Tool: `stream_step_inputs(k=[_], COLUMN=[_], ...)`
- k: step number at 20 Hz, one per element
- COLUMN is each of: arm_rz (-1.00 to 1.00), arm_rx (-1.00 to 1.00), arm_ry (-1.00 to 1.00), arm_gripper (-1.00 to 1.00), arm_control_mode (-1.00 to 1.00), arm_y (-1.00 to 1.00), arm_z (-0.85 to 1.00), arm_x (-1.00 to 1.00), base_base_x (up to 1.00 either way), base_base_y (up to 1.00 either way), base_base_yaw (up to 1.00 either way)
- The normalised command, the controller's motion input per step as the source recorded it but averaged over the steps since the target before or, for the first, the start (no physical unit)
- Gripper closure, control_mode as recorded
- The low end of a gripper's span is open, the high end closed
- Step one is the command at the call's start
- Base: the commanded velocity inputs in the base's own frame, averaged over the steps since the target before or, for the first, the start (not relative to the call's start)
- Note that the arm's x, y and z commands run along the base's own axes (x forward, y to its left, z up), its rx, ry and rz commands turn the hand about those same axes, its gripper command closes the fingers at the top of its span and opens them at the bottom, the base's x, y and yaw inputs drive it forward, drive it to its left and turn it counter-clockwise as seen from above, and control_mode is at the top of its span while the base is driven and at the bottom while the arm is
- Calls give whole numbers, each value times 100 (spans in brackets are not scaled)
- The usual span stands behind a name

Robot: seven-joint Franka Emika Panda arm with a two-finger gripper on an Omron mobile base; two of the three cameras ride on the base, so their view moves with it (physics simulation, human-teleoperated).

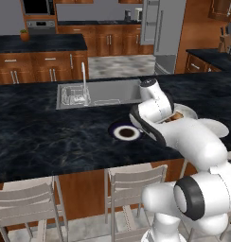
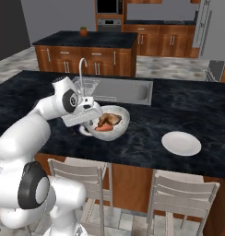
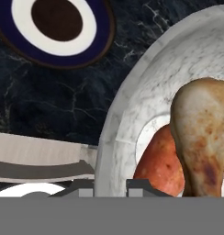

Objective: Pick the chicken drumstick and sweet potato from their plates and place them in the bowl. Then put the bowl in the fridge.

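The pale bowl is seen on the dark marble surface, in front of the steel sink. The chicken drumstick and the reddish sweet potato are held inside it, the drumstick lying against and partly over the potato. The tool is positioned at the bowl's near rim, its jaws clenched on that rim. A navy-rimmed plate is set just beside the bowl, and a plain white plate lies well apart on the other side. The grey fridge is visible far behind.
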Motion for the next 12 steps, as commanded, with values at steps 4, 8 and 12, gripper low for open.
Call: stream_step_inputs(k=[4, 8, 12], arm_rz=[0, 0, 0], arm_rx=[0, 0, 0], arm_ry=[0, 0, 0], arm_gripper=[100, 100, 100], arm_control_mode=[100, 100, 100], arm_y=[0, 0, 0], arm_z=[0, 0, 0], arm_x=[0, 0, 0], base_base_x=[0, 0, -9], base_base_y=[0, 0, 1], base_base_yaw=[0, 0, 0])
